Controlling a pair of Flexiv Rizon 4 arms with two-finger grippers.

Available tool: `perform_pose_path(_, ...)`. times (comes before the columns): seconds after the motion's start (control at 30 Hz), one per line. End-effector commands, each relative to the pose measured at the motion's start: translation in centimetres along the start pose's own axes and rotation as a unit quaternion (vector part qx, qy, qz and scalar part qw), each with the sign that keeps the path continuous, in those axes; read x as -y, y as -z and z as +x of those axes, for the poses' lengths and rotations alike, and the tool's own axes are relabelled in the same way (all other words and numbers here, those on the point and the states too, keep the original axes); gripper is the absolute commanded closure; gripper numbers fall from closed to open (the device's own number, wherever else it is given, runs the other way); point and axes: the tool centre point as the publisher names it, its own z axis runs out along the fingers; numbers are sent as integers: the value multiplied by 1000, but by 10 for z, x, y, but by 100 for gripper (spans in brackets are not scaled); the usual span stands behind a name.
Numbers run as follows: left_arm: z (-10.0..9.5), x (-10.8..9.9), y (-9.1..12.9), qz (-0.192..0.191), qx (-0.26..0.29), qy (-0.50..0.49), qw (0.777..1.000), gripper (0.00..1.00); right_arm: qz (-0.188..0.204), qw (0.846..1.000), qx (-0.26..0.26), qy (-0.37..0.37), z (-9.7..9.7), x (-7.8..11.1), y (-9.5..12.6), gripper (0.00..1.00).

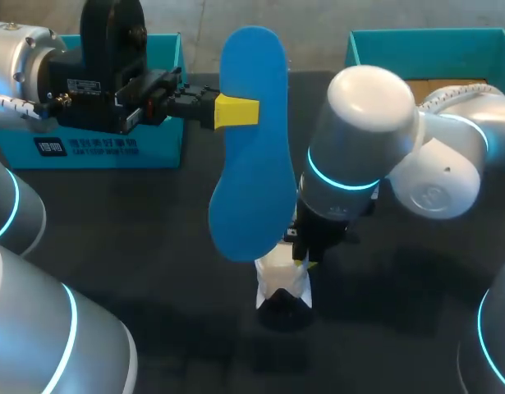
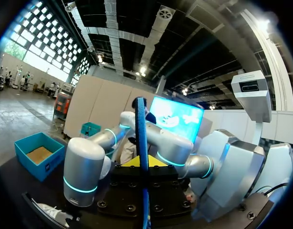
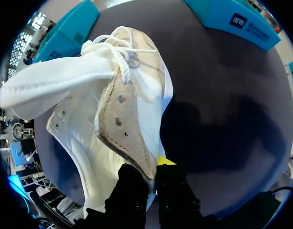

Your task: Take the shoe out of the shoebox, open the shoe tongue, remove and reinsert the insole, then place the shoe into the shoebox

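Note:
A blue insole (image 1: pixel 252 156) hangs upright above the table's middle, and my left gripper (image 1: pixel 234 112) is shut on its side edge. The left wrist view shows the insole (image 2: pixel 142 138) edge-on between that gripper's (image 2: pixel 142 164) yellow tips. Below it a white shoe (image 1: pixel 283 283) stands on the dark table. My right gripper (image 1: pixel 305 256) is shut on the shoe's side flap. Seen from the right wrist, the shoe (image 3: pixel 113 119) has its tongue and laces pulled to one side, with the gripper (image 3: pixel 153 169) pinching the tan-lined flap.
One teal shoebox part (image 1: pixel 112 148) stands at the back left behind my left arm. Another teal box (image 1: pixel 433 49) with brown paper inside stands at the back right. The dark tabletop (image 1: pixel 153 246) lies bare in front of the shoe.

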Motion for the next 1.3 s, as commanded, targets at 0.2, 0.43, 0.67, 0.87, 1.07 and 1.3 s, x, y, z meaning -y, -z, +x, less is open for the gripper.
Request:
perform_pose_path(0.2, -2, 1, -1, -2, -1, 0, 1000, 100, -2, 1000, -21, -6, -3, -3, -15, 100)
perform_pose_path(0.43, -2, 1, -1, -2, -1, 0, 1000, 100, 3, 1000, -25, -9, -2, -8, -24, 100)
perform_pose_path(0.67, -2, 1, -1, -2, -1, 0, 1000, 100, 8, 999, -38, 1, -3, -13, -31, 100)
perform_pose_path(0.87, -2, 1, -1, -2, -1, 0, 1000, 100, 15, 999, -42, 8, -1, -17, -38, 100)
perform_pose_path(1.07, -2, 1, -1, -2, -1, 0, 1000, 100, 21, 999, -41, 2, -3, -17, -43, 100)
perform_pose_path(1.3, -2, 1, -1, -2, -1, 0, 1000, 100, 24, 999, -44, 2, -4, -16, -48, 100)
